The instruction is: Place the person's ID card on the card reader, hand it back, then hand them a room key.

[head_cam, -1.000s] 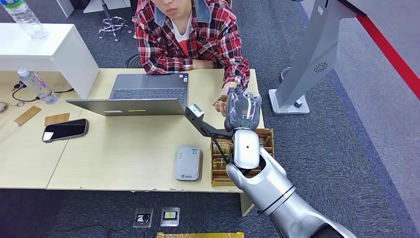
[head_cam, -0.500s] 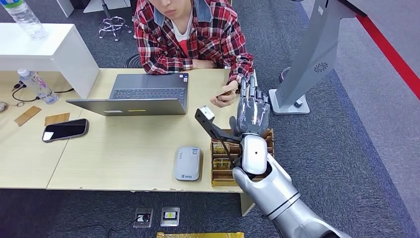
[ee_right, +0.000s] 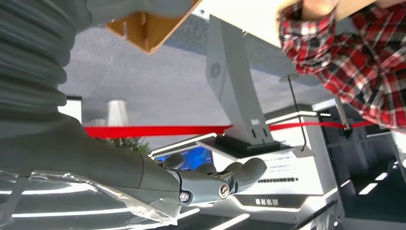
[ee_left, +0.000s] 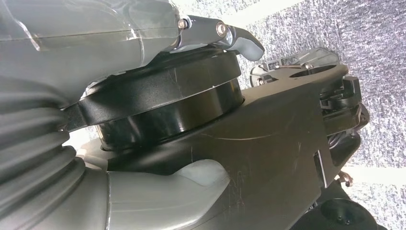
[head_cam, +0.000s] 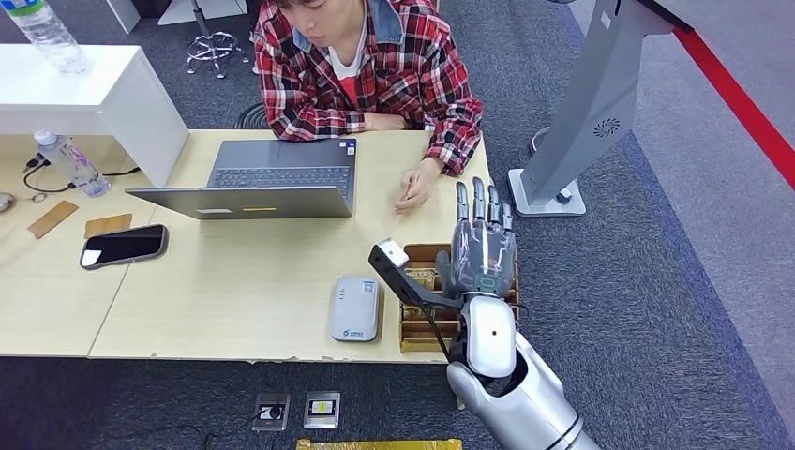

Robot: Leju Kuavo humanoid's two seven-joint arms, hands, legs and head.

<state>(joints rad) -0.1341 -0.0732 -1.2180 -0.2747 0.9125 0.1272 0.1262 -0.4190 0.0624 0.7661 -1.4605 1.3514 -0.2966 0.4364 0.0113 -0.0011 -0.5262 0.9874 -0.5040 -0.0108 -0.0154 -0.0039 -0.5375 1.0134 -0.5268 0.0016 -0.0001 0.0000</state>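
Right hand [head_cam: 481, 246] spread flat, empty, over wooden key tray [head_cam: 413, 326] at table's near right. ID card not discernible; person's hand [head_cam: 412, 188] far side. Risk: fingers nudge tray off near edge when picking key. Left hand's state: open.

Silver arm [head_cam: 520, 403] — grey hand [head_cam: 482, 251], darker fingers [head_cam: 475, 200]

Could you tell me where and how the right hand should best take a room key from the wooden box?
Probably by a card's upper edge, coming straight down from above. The box sits at the table's near right corner, its cards apparently standing in open-topped slots. The right hand, fingers extended and empty, hovers over it, partly hiding its contents.
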